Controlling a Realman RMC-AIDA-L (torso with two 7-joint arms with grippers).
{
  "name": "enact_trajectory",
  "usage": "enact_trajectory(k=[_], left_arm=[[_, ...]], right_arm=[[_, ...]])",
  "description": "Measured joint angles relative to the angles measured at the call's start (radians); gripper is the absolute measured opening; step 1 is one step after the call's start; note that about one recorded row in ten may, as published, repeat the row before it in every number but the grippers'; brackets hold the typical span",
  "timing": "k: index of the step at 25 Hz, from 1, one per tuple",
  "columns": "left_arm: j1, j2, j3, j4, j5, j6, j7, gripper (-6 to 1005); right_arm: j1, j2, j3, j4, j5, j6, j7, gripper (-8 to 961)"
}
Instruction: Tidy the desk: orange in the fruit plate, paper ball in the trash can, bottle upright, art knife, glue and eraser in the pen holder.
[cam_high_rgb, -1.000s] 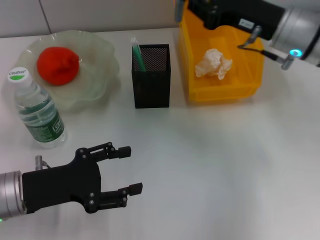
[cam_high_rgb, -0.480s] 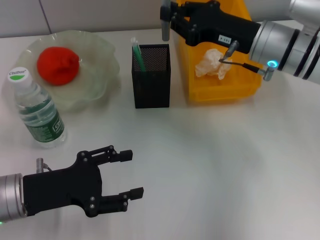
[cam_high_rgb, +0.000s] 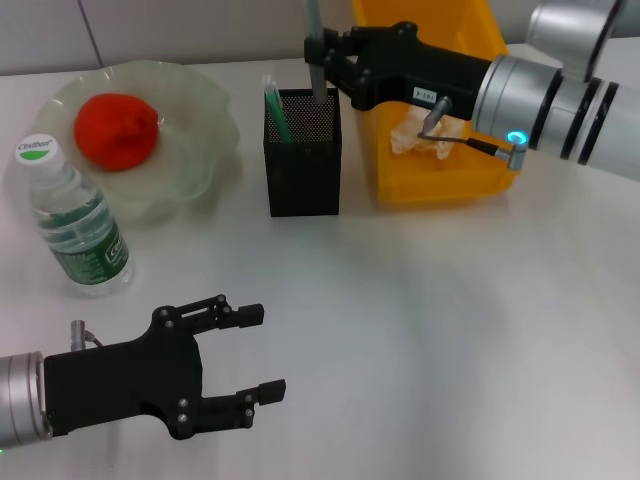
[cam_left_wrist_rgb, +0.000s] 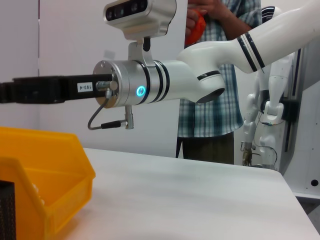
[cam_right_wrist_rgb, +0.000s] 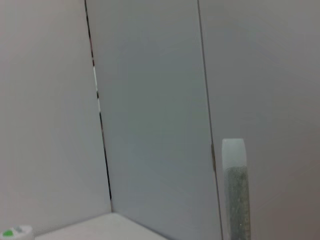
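While right gripper (cam_high_rgb: 322, 52) clenched on grey stick, likely glue (cam_high_rgb: 314, 30), upright, lower end at pen holder (cam_high_rgb: 302, 152) mouth: drop-in not yet done. Green-white item already inside holder. Orange (cam_high_rgb: 116, 129) in fruit plate (cam_high_rgb: 205, 140), paper ball (cam_high_rgb: 428, 127) in yellow bin (cam_high_rgb: 440, 182), bottle (cam_high_rgb: 73, 218) upright: done. Eraser, knife not visible. Left gripper (cam_high_rgb: 245, 352) idle, fingers spread, near desk (cam_high_rgb: 430, 330) front. Nothing blocks holder.

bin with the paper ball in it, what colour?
Yellow-orange. The bin holding the paper ball shows best in the head view.
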Motion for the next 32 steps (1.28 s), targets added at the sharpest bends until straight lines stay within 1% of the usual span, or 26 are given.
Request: enact_trajectory(k=[2,6,19,23,26,29,32], left_arm=[[0.001,0.000,0.000,0.000,0.000,0.000,0.000,778],[0.001,0.000,0.000,0.000,0.000,0.000,0.000,778],[0.001,0.001,0.000,0.000,0.000,-0.001,0.000,778],[0.001,0.001,0.000,0.000,0.000,-0.002,0.001,778],[0.002,0.002,0.000,0.000,0.000,-0.002,0.002,778],[0.004,0.002,-0.004,0.000,0.000,0.000,0.003,778],[0.012,0.002,-0.008,0.000,-0.001,0.001,0.003,778]], right_arm=[[0.009,0.002,-0.035,0.001,0.000,0.035,0.000,135],[0.015,0.004,-0.057,0.001,0.000,0.067,0.000,143],[0.012,0.006,-0.063,0.001,0.011,0.100,-0.001,169],[0.011,0.005,-0.062,0.001,0.012,0.099,-0.001,304],[-0.007,0.005,-0.055,-0.017,0.020,0.070,0.003,415],[-0.057,0.001,-0.053,-0.067,0.047,-0.017,0.034,549],[-0.139,-0.002,-0.053,-0.171,0.046,-0.122,0.105,667]])
